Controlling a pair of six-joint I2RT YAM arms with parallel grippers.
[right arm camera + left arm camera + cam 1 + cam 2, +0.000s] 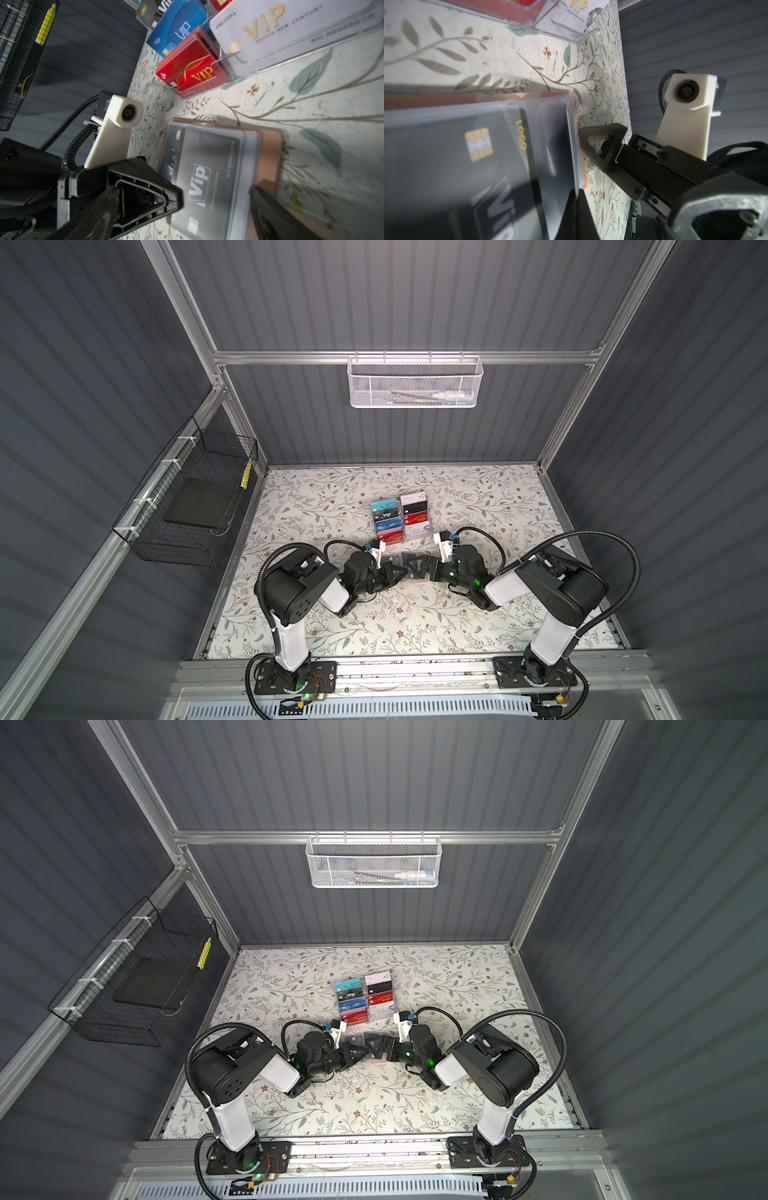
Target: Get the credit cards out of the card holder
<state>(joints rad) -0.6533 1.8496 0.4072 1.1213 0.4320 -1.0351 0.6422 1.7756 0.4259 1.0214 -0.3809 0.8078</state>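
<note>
The card holder (401,561) lies open on the table between both grippers, its tan cover (270,149) under grey-blue pocket pages. A black VIP credit card (446,155) sits inside the top clear pocket (207,166), and another black card (172,145) shows in the page beneath. My left gripper (577,199) is shut on the edge of that top pocket page, holding it slightly lifted. My right gripper (187,218) stands open at the holder's opposite edge, one finger on each side of the page. One of its fingertips (583,134) touches the tan cover's edge.
Just beyond the holder stands a clear acrylic tiered rack (401,516) filled with several VIP cards: red (191,70), blue (176,31) and white (270,27). A black wire basket (195,506) hangs on the left wall, a white mesh basket (413,383) on the back wall.
</note>
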